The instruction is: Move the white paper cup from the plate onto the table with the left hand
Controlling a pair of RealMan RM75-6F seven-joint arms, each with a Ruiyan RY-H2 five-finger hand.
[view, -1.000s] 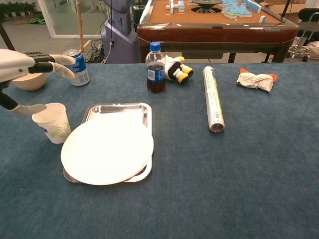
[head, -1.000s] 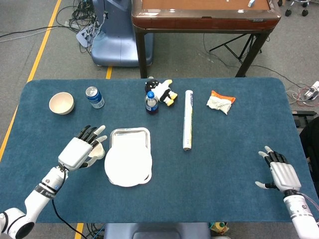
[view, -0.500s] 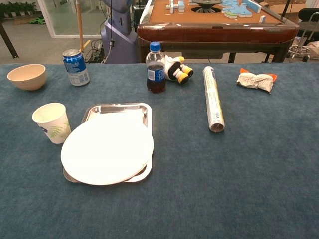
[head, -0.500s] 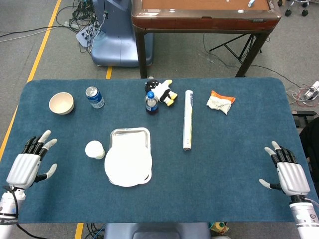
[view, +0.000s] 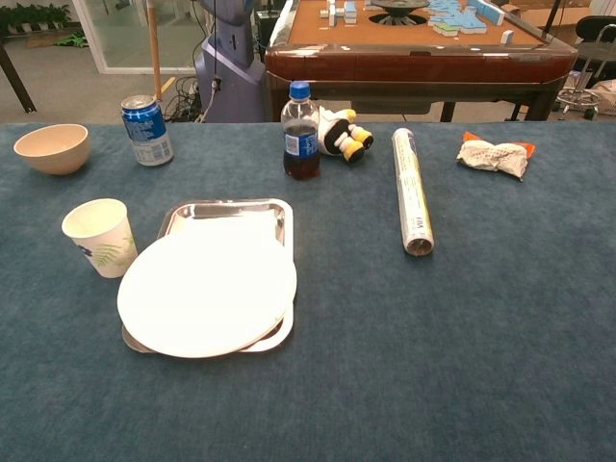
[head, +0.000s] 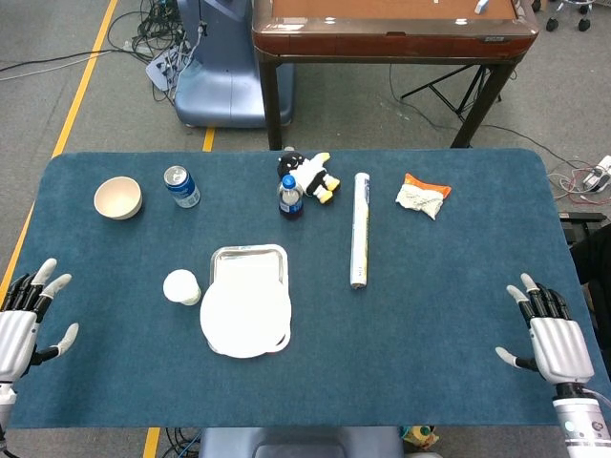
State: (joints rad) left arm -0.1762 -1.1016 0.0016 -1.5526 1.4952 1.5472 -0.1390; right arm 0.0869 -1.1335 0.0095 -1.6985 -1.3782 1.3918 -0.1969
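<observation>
Task looks done: round white plate (head: 245, 313) on its steel tray (head: 249, 260) is bare, white paper cup (head: 180, 286) stands upright on the blue table (head: 430, 324) just left of the plate, left hand (head: 19, 326) and right hand (head: 552, 342) both splayed, holding nothing.

1. The white paper cup (view: 99, 237) stands upright on the blue table (head: 430, 315), mouth up and with nothing visible inside. A green leaf print marks its lower wall. It sits just left of the plate, apart from it, and touches neither hand.
2. The white plate (view: 207, 287) is round and flat. It lies on a rectangular metal tray (view: 226, 211), covers the tray's near part and overhangs its left edge. Its top surface carries nothing.
3. The left hand (head: 19, 329) hovers over the near-left table edge, fingers spread, holding nothing, well apart from the cup.
</observation>
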